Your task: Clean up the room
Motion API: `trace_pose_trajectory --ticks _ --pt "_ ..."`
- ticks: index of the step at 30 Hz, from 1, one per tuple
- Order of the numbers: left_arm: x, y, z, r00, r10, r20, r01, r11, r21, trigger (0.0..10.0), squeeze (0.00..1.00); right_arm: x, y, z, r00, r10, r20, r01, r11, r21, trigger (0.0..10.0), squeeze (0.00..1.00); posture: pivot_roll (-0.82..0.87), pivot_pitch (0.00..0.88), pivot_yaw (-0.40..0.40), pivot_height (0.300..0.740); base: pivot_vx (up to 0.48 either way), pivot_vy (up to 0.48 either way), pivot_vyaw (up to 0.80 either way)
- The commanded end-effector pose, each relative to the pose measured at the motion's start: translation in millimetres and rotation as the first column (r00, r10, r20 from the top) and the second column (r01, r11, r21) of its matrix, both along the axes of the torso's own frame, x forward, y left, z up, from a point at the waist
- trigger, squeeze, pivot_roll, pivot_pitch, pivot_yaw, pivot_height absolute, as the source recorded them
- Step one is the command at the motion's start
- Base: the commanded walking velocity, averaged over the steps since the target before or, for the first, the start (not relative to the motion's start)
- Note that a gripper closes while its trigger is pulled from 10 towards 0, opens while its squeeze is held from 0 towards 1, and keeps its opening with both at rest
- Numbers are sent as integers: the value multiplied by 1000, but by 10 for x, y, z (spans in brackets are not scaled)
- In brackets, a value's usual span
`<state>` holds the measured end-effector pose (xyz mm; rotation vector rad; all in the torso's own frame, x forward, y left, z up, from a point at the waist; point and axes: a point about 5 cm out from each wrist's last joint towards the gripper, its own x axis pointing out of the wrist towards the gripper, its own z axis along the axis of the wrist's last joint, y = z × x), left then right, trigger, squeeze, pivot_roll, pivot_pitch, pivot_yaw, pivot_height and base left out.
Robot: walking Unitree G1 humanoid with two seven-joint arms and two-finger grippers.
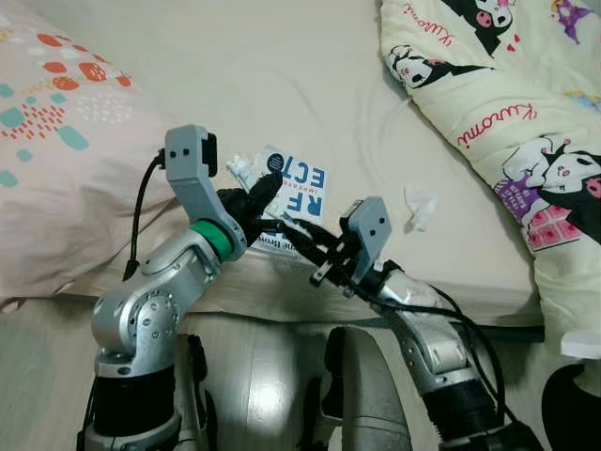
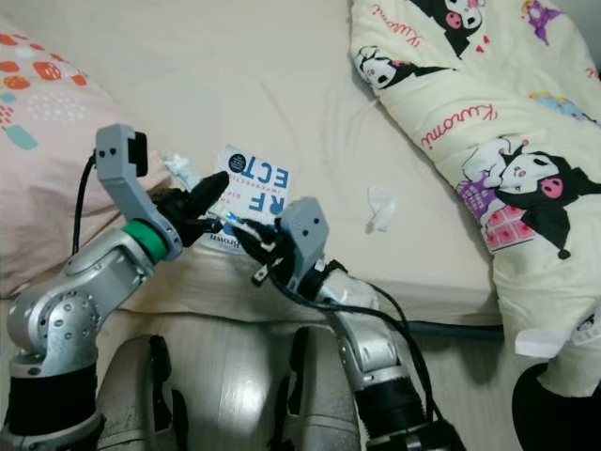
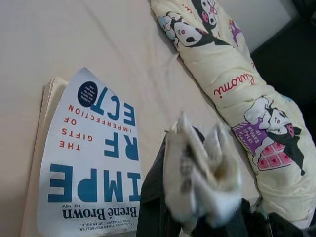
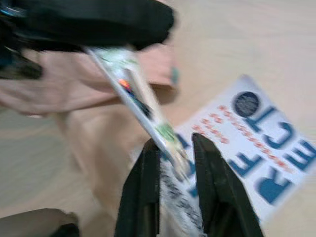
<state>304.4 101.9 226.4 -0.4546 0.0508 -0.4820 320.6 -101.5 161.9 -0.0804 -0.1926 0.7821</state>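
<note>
In the left eye view, one book (image 1: 296, 193) lies on the bed (image 1: 282, 85) near its front edge, white cover up with blue letters. Two crumpled white wrappers show here: one (image 1: 242, 169) just beside the book's left corner, another (image 1: 420, 207) lying alone on the sheet to the right of the book. The left claw (image 1: 263, 193) reaches over the book's near left corner, its fingers drawn together. The right claw (image 1: 305, 233) points toward it from the right, over the book's near edge. One pink pillow (image 1: 66, 160) with coloured spots sits on the left, and one cream quilt (image 1: 507, 113) printed with cartoon figures lies on the right.

The right eye view gives the same layout: two claws meeting over the book, one wrapper on each side of it.

In the left wrist view, the left claw (image 3: 197, 197) is closed on a crumpled white wrapper (image 3: 197, 177), held above the sheet beside the book (image 3: 91, 163); the quilt (image 3: 237, 84) stretches beyond.

In the right wrist view, blurred, the right claw (image 4: 175, 163) has its two fingers (image 4: 140, 192) narrowly parted around the end of a thin flat packet (image 4: 143, 106) with green print. The packet slants up to a black finger of the other claw, with the book (image 4: 256, 148) lying behind.
</note>
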Motion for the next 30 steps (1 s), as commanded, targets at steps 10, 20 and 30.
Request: trace_pose_trajectory --ticks 10,20,30 --pt "153 354 -147 965 254 -63 -248 965 82 0 0 19 -640 -146 963 -265 -43 265 964 -11 10000 0 -50 237 -22 592 0 0 0" --pt "61 740 -147 912 407 49 -406 882 240 10000 0 231 -1450 -354 767 -579 -278 622 777 98 10000 0 -8 300 -3 592 0 0 0" --pt "-143 881 -76 896 433 93 -438 836 329 10000 0 379 -1500 -357 678 -655 -334 715 692 95 10000 0 77 399 21 592 0 0 0"
